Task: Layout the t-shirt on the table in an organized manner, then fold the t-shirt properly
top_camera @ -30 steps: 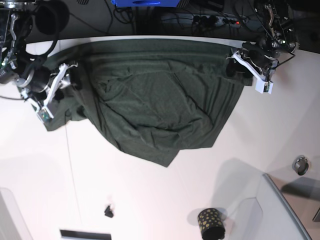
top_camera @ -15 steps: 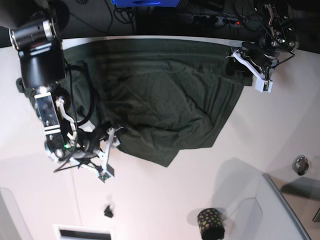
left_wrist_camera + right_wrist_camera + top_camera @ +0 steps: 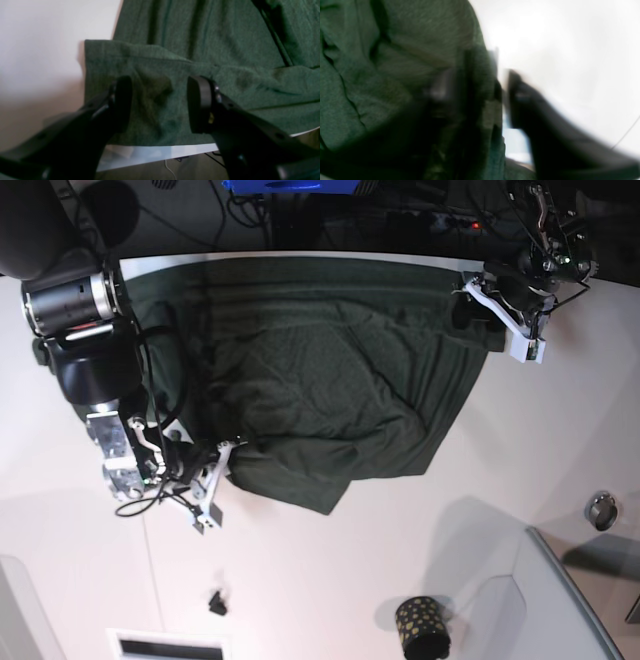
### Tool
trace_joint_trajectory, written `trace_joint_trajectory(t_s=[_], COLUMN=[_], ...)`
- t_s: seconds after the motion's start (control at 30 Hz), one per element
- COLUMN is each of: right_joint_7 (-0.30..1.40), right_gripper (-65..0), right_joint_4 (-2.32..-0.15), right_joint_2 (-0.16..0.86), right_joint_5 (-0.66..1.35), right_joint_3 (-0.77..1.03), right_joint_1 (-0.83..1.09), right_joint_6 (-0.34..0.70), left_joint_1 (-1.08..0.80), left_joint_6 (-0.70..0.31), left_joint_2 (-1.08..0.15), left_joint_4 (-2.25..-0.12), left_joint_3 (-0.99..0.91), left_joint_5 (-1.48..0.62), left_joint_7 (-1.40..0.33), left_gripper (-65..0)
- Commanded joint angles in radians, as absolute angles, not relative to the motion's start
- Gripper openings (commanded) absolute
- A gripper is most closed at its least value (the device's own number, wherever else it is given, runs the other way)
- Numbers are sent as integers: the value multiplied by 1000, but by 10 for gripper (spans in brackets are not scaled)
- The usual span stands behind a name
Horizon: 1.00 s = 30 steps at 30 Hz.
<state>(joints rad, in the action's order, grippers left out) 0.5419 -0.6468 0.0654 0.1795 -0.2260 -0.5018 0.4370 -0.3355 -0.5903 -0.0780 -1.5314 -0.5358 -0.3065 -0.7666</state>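
The dark green t-shirt (image 3: 330, 380) lies spread and wrinkled on the white table (image 3: 400, 560), along its far edge. My left gripper (image 3: 462, 305) is at the shirt's far right corner. In the left wrist view it (image 3: 158, 102) is open, its black fingers astride the cloth (image 3: 225, 37) near the table's edge. My right gripper (image 3: 222, 458) is at the shirt's lower left hem. The right wrist view is blurred: a fold of the cloth (image 3: 357, 87) sits between the fingers of the gripper (image 3: 490, 82), with a bright gap beside one finger.
A black gold-dotted cup (image 3: 422, 627) stands at the front right, next to a grey raised panel (image 3: 560, 600). A small metal ring (image 3: 601, 510) lies at the right. A small black object (image 3: 217, 603) lies at the front left. Cables run behind the table.
My right arm swung from the shirt's left sleeve down to the lower left hem, then shifted slightly. The left gripper has stayed at the far right corner.
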Motion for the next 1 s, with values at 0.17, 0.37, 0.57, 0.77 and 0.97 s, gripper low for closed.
trace_joint_trajectory(t_s=[0.17,0.37,0.57,0.77,0.97], right_joint_7=[533,665,713,596,579], right_gripper=[-641,-642,-639,-540,-275], right_joint_4=[-943,-1181,-1109,-857,-854], right_joint_2=[85,88,87,81,84], right_joint_5=[189,189,188,188,188], right_joint_3=[-217,-217,-223,-217,-217], right_joint_1=[-426,-377,-427,-466,-486], right_joint_6=[443,443,443,440,440], left_joint_1=[-335,-332,-332,-334,-334], left_joint_6=[-593,-593,-593,-593,-593], left_joint_2=[-88,-88,-88,-88,-90], left_joint_4=[-1549,-1549,-1549,-1549,-1549], left_joint_3=[-539,-539,-539,-539,-539], left_joint_5=[-318,-318,-318,-318,-318], left_joint_7=[-751,-751,-751,-751,-751], left_gripper=[-323,-323,-323,-323,-323])
